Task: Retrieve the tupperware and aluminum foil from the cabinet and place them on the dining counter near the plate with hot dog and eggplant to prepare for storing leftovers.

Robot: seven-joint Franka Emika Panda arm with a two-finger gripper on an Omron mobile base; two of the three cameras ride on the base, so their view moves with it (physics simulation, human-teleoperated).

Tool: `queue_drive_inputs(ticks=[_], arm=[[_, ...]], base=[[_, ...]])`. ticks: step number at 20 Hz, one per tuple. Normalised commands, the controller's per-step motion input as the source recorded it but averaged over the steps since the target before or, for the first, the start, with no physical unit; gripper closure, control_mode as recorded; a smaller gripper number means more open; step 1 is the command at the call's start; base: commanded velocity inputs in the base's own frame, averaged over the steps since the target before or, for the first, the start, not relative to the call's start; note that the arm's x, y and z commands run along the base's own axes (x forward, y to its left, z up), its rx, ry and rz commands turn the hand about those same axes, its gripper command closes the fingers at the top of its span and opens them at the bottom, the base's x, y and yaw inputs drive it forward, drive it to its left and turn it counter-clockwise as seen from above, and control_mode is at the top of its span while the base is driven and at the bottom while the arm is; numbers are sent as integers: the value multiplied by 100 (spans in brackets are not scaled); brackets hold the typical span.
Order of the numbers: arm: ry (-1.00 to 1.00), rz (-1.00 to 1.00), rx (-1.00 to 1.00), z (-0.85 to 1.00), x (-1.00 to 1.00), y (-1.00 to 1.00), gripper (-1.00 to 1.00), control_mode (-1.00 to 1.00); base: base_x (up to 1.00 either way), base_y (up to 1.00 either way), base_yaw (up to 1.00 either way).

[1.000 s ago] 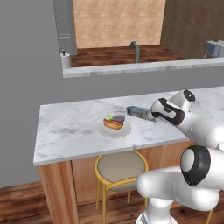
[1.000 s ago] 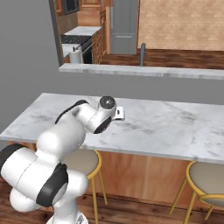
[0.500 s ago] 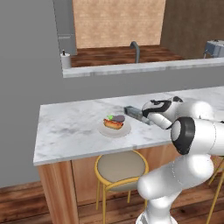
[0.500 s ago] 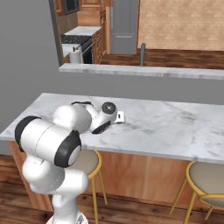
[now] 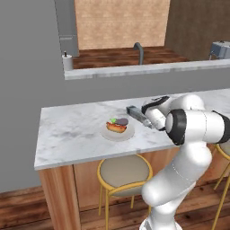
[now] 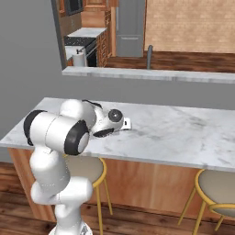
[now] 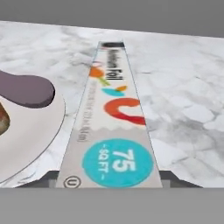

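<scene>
The foil box (image 7: 109, 127) lies flat on the dining counter (image 5: 72, 134), just beside the plate (image 5: 117, 133). The gripper (image 5: 146, 117) straddles its near end; gripping or released, I cannot tell. The tupperware looks still to fetch.

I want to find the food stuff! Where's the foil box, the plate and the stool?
foil box (image 7: 113, 131), hand view, printed top face
plate (image 5: 127, 134), left base view, bare right rim
stool (image 5: 123, 171), left base view, seat cushion

A round yellow-legged stool with a tan seat (image 5: 125, 169) is standing under the tabletop. A white paper towel roll (image 5: 67, 62) is standing behind the grey ledge (image 5: 148, 68) near a curved grey tap (image 5: 139, 50).
</scene>
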Motion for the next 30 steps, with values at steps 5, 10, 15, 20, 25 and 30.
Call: queue_drive_inputs(ticks=[5, 10, 15, 20, 25, 30], arm=[[0, 0, -1, 89, -26, 7, -100, -100], [2, 0, -1, 100, -37, 20, -100, -100], [16, -2, 0, 100, -41, 4, -100, -100], [18, -11, 0, 100, -23, 0, -100, -100], [12, -11, 0, 100, -54, 0, -100, -100], [8, -1, -1, 95, -100, 0, -100, -100]], base=[[0, 0, 0], [0, 0, 0], [0, 0, 0], [0, 0, 0], [0, 0, 0], [0, 0, 0]])
